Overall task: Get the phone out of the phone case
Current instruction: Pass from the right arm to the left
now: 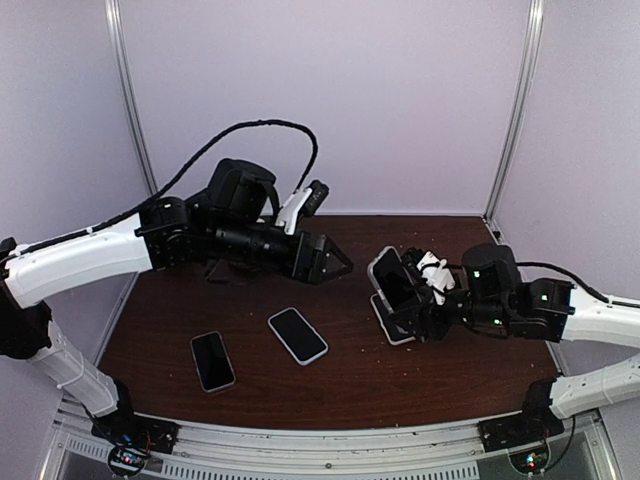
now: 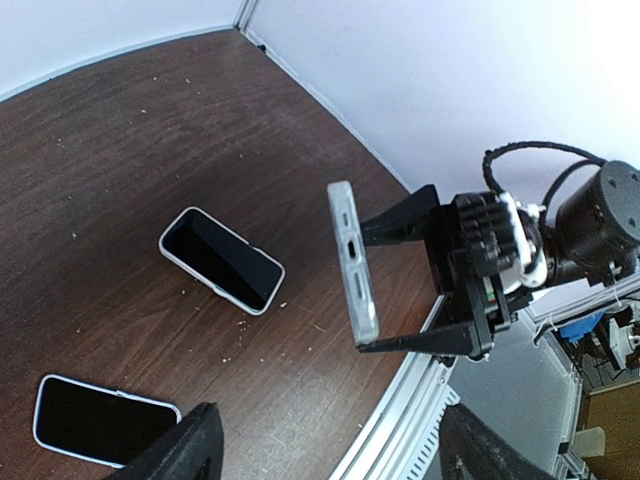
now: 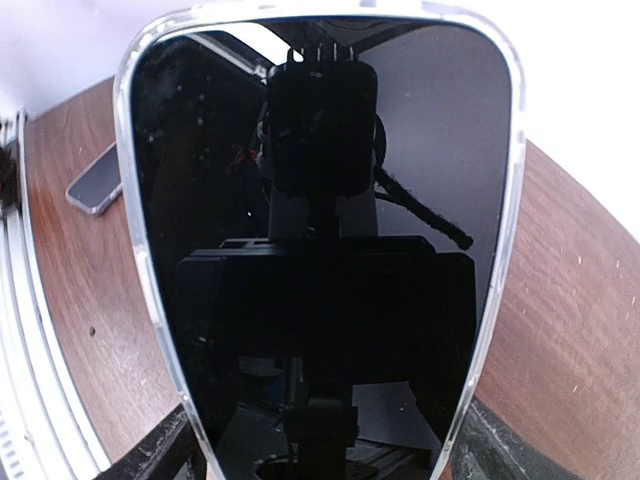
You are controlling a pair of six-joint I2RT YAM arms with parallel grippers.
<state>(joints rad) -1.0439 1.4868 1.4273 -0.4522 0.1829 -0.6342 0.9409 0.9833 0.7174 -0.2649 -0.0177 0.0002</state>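
Phone (image 3: 320, 250), apparently cased, in right pincer (image 2: 362, 287)

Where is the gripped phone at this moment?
Top view, right of centre: the gripped phone is clamped in the right hand, with the nearest flat phone just beneath it on the table.

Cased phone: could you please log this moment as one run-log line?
right gripper: shut on cased phone; left gripper: open, empty; removal: pending; three other phones: flat on table
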